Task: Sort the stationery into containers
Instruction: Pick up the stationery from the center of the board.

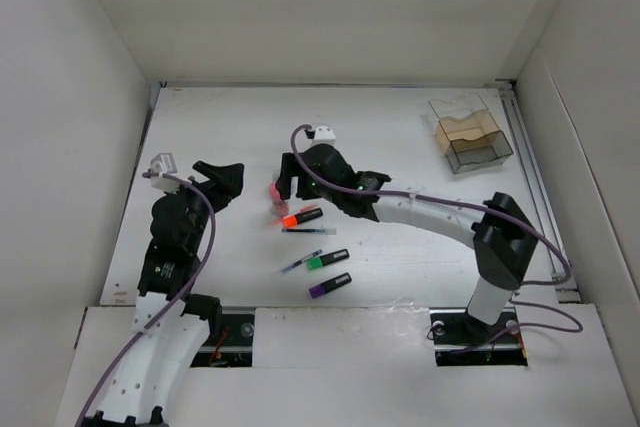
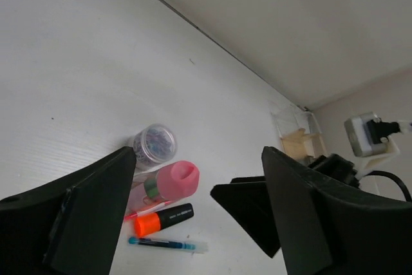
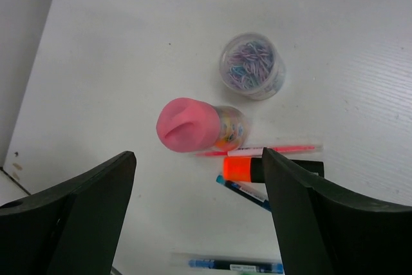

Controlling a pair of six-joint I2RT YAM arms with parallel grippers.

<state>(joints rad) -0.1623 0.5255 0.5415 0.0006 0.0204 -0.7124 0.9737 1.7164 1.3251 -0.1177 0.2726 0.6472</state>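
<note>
Beside orange highlighter (image 3: 243,169), clear pink-capped jar (image 3: 199,125)

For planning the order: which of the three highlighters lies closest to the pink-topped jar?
The orange-ended highlighter, just beside the pink-topped jar; the green-ended highlighter and purple-ended highlighter lie clearly farther from it.

right end effector (image 3: 198,162): fingers spread wide, nothing between | pink-capped jar (image 3: 193,125): upright on worktop (image 3: 116,43) | clip jar (image 3: 252,66): upright, near it | orange highlighter (image 3: 241,169), pink pen (image 3: 257,151), blue pen (image 3: 248,192): clustered just beside pink-capped jar
</note>
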